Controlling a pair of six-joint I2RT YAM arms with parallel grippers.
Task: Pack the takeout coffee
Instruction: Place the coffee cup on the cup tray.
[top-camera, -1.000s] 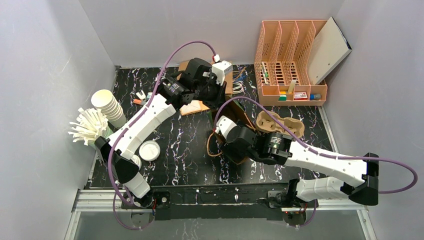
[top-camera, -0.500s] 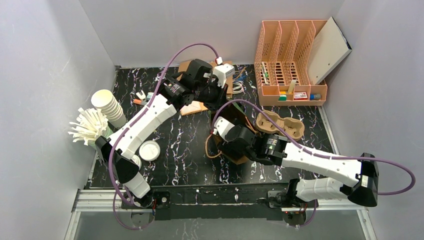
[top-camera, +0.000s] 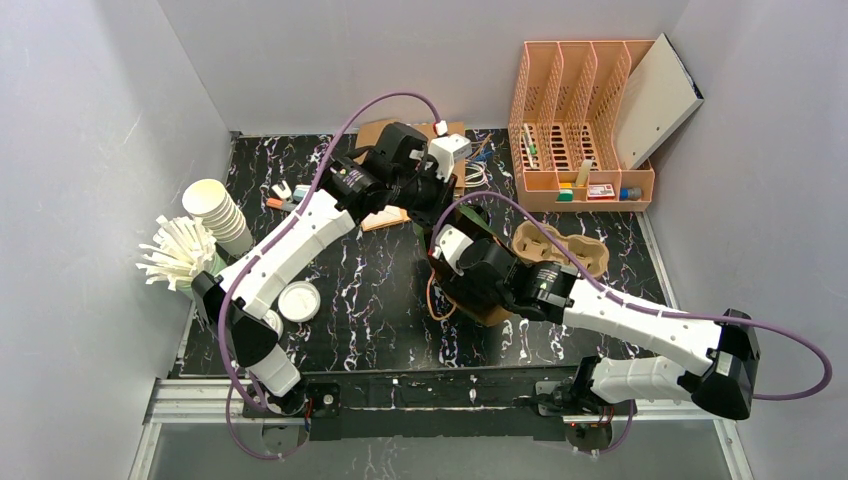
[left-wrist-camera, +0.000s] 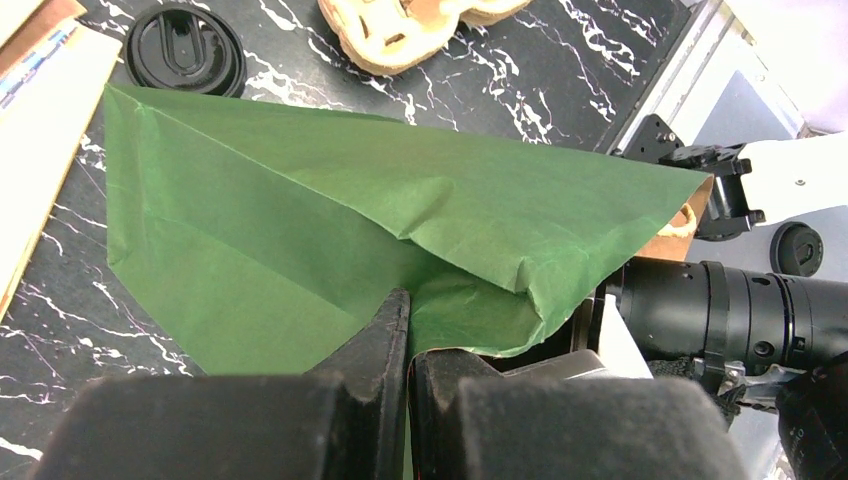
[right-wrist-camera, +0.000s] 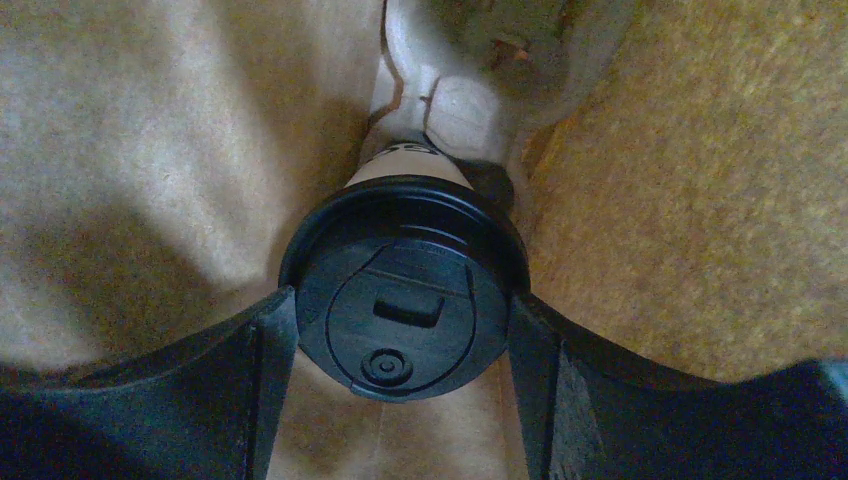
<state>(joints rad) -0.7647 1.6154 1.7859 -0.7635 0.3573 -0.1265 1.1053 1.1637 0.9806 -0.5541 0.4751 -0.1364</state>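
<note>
A paper bag, green outside (left-wrist-camera: 330, 210) and brown inside (right-wrist-camera: 170, 150), lies open on the black marble table (top-camera: 350, 290). My left gripper (left-wrist-camera: 408, 320) is shut on the bag's rim and holds its mouth up; it also shows in the top view (top-camera: 425, 205). My right gripper (right-wrist-camera: 400, 300) is inside the bag, shut on a coffee cup with a black lid (right-wrist-camera: 405, 290), fingers on either side of the lid. In the top view the bag (top-camera: 475, 300) hides the right gripper's fingers and the cup.
A pulp cup carrier (top-camera: 560, 250) lies right of the bag. A loose black lid (left-wrist-camera: 185, 50) and flat cardboard (left-wrist-camera: 40, 120) lie behind it. Stacked paper cups (top-camera: 218, 212), white stirrers (top-camera: 178, 252) and white lids (top-camera: 299, 300) stand at the left. An orange file rack (top-camera: 580, 120) stands back right.
My right wrist has pushed up and further into the bag, and the bag has shifted with it. My left gripper has moved slightly right, still holding the rim.
</note>
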